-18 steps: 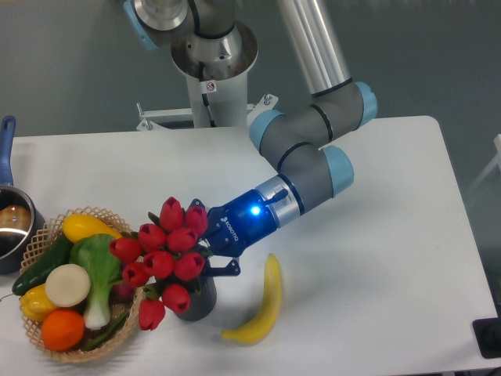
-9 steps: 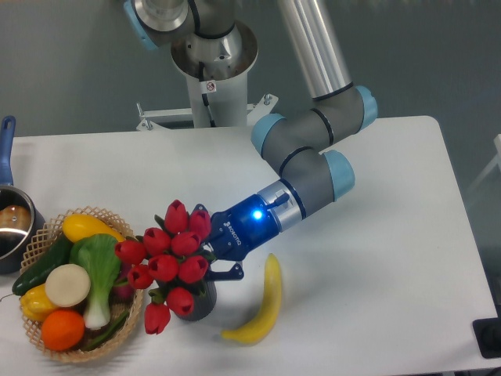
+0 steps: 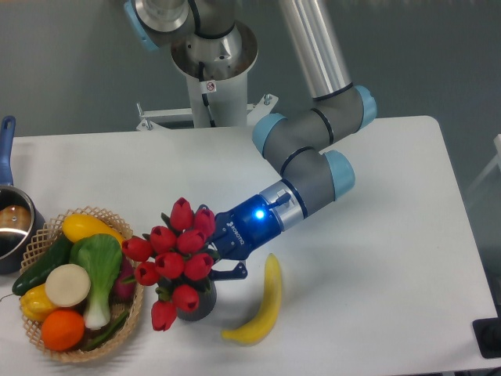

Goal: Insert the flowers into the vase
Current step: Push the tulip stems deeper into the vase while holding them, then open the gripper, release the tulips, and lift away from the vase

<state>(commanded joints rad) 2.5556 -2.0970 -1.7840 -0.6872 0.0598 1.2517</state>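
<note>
The flowers (image 3: 174,262), a bunch of red closed tulip heads with green leaves, sit over the mouth of the vase (image 3: 199,301) and hide most of it; only the dark lower wall shows beneath the blooms. The vase stands on the white table (image 3: 376,258), just beside a woven basket (image 3: 47,235) on its left. The tool (image 3: 221,256) reaches in from the right at a slant, its dark fingers at the stems behind the blooms; it still grips them, though the heads cover the fingertips. A blue light glows on its wrist. A banana (image 3: 261,301) lies just right of the vase. The basket holds vegetables and an orange (image 3: 61,329). A pot (image 3: 12,223) sits at the left edge.
</note>
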